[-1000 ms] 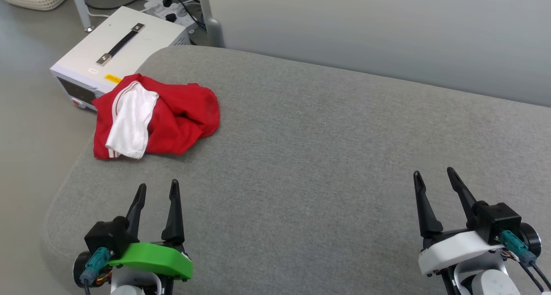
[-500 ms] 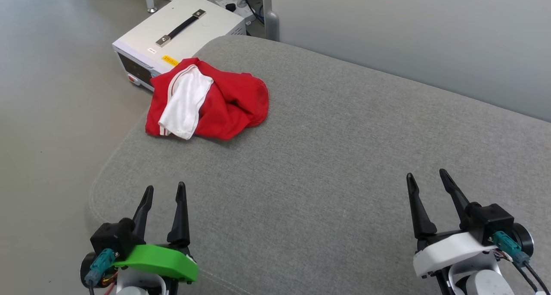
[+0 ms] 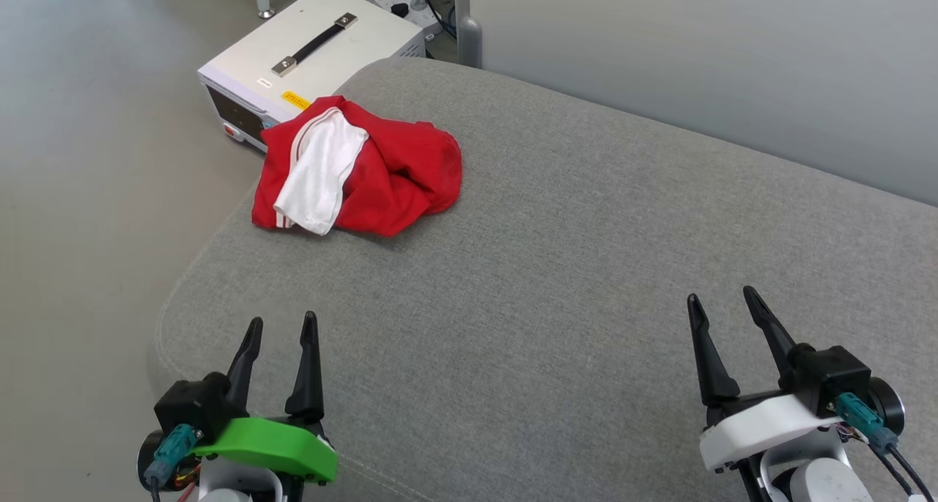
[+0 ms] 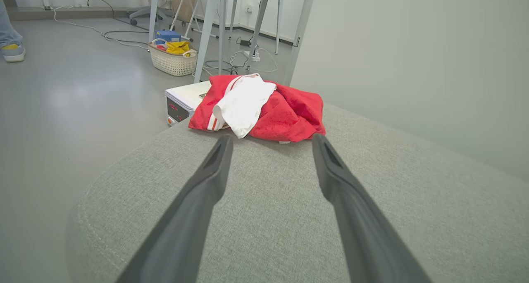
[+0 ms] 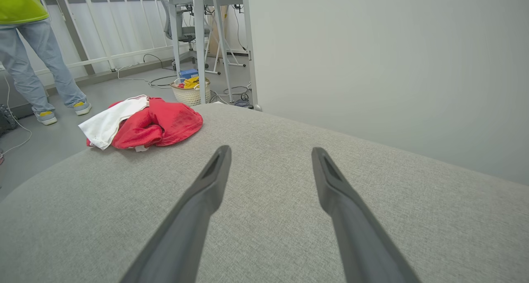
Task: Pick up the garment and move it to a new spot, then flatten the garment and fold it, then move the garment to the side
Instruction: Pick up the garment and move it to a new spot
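Note:
The garment (image 3: 366,172) is a crumpled red shirt with a white sleeve on top, lying at the far left corner of the grey cushioned surface (image 3: 557,282). It also shows in the left wrist view (image 4: 281,109) straight ahead of the fingers and in the right wrist view (image 5: 161,124) at the far left. My left gripper (image 3: 282,327) hovers open at the near left, well short of the garment, nothing between its fingers. My right gripper (image 3: 722,304) stands open at the near right, far from the garment.
A white box with a black handle (image 3: 311,51) sits on the floor just behind the garment. A woven basket (image 4: 172,60), cables and table legs stand farther back. A person (image 5: 29,47) stands on the floor at the left. A pale wall (image 3: 696,62) borders the surface's far side.
The head camera has swung left, so the whole picture shifted right, mostly in the first half second. The garment lies as before, and both grippers stay open but have moved a little sideways.

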`<state>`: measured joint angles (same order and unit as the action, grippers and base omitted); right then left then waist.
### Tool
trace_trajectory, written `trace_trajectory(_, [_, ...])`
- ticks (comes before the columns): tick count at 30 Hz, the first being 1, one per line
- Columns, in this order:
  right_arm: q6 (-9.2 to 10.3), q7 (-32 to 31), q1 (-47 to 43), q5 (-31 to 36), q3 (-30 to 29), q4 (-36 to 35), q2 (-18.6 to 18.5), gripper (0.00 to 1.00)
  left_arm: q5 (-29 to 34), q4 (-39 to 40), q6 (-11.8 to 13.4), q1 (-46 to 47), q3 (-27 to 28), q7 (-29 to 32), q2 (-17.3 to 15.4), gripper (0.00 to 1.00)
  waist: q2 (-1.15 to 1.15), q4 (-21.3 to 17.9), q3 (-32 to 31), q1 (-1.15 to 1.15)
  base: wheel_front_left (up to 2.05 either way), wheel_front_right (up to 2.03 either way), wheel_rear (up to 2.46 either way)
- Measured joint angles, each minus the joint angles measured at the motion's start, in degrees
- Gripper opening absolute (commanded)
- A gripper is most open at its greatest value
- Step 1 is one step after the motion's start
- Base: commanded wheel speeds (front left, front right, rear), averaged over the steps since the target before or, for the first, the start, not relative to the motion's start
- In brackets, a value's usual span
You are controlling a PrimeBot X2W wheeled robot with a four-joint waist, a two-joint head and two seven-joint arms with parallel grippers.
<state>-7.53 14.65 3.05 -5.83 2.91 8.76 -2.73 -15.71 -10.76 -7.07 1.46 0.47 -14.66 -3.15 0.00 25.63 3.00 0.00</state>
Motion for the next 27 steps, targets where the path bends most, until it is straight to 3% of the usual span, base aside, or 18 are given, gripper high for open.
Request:
trace_trajectory(7, [0.0, 0.0, 2.2, 2.6, -0.1, -0.9, 0.0, 1.0, -0.7, -5.6, 0.0, 3.4, -2.2, 0.0, -1.4, 1.0, 0.0, -1.2, 3.4, 0.0, 0.0, 0.0, 0.0])
trace_trajectory(8, [0.0, 0.0, 4.0, 4.0, -0.3, -1.6, 0.0, 1.0, -3.2, -9.5, 0.0, 8.3, -5.6, 0.0, -4.6, 1.0, 0.0, -2.0, 5.8, 0.0, 0.0, 0.0, 0.0])
trace_trajectory(16, [0.0, 0.1, 7.5, 7.1, -0.5, -2.8, 0.1, 1.0, -12.9, -16.3, 0.0, 26.1, -13.0, 6.1, -17.5, 1.0, 0.0, -4.8, 13.6, 0.0, 0.0, 0.0, 0.0])
trace_trajectory(27, [0.0, 0.1, 11.3, 8.3, -1.0, -5.3, 0.0, 1.0, -28.4, -26.2, -0.3, 43.8, -21.1, 24.2, -31.3, 1.0, 0.0, -9.8, 23.8, 0.01, 0.0, 0.0, 0.0])
